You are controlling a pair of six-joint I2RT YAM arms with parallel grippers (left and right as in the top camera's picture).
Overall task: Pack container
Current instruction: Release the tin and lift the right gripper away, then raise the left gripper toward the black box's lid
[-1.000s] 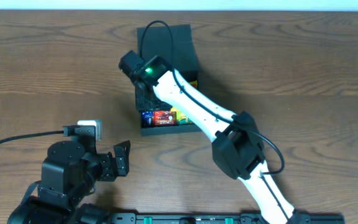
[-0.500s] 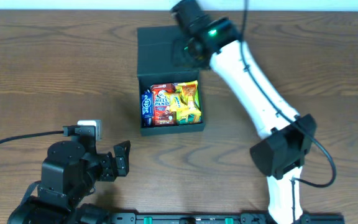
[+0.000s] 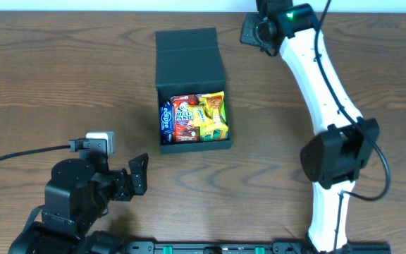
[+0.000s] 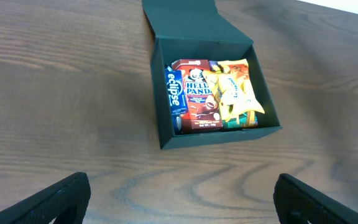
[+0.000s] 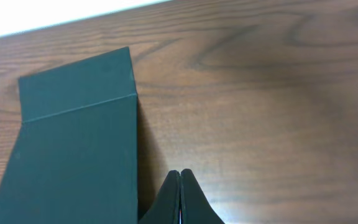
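Note:
The container is a dark square box in the middle of the table, with its flap lid lying open toward the far side. Inside lie a blue packet, a red packet and a yellow packet. My right gripper hovers at the far edge, just right of the lid, shut with nothing between its fingers. In the right wrist view the gripper sits beside the lid. My left gripper rests near the front left, open and empty, facing the container.
A white camera with a black cable sits left of the container, on the left arm. The right arm's white links stretch from the front right up to the far edge. Bare wood surrounds the box.
The right arm has swung away from over the box to the far right of the lid, uncovering the packets, and its jaws have closed. The left arm has not moved.

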